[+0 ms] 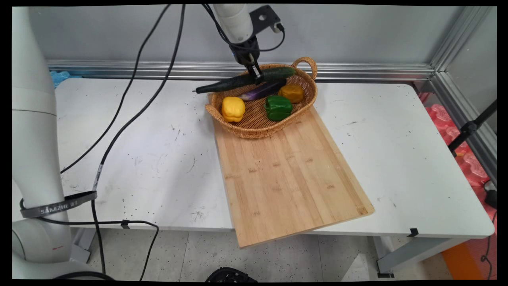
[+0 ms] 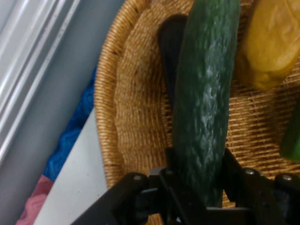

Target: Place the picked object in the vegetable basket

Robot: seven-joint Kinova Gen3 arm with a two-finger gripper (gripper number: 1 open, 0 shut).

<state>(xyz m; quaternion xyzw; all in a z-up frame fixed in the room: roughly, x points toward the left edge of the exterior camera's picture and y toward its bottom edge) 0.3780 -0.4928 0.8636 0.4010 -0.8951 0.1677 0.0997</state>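
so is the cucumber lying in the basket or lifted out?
Lifted. The gripper is shut on the cucumber, holding it roughly level above the basket; one end sticks out past the rim, and the eggplant lies beneath it.

The main view looks down from above the table's [image 1: 397, 159] near side, across it toward the wall. The hand view rides on the arm's hand, looking closely along the gripper [image 2: 197, 187] into the basket [image 2: 136, 108]. Both views share the basket [image 1: 254, 127] and cucumber [image 1: 238, 81] [image 2: 206, 93].
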